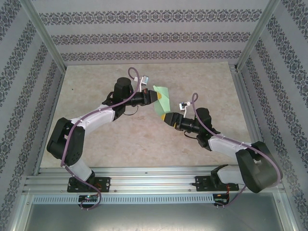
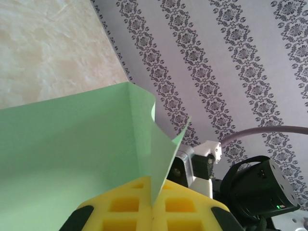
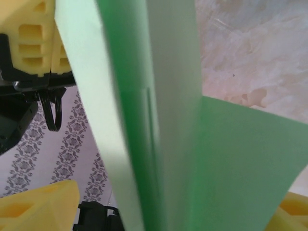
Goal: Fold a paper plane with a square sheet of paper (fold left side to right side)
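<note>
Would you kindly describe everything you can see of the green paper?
The paper is thin, plain, pale mint green, creased into angled flaps along sharp folds. It appears lifted off the table, roughly upright. The left gripper is shut on one edge. The right gripper has its fingers apart on either side of it, not pinching.

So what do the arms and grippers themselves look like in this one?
The left arm and the right arm both have white link shells, bulky black joints and black bases. A purplish-grey cable runs along each arm. The left gripper and right gripper carry yellow fingers moulded with square pockets. No markings are legible.
</note>
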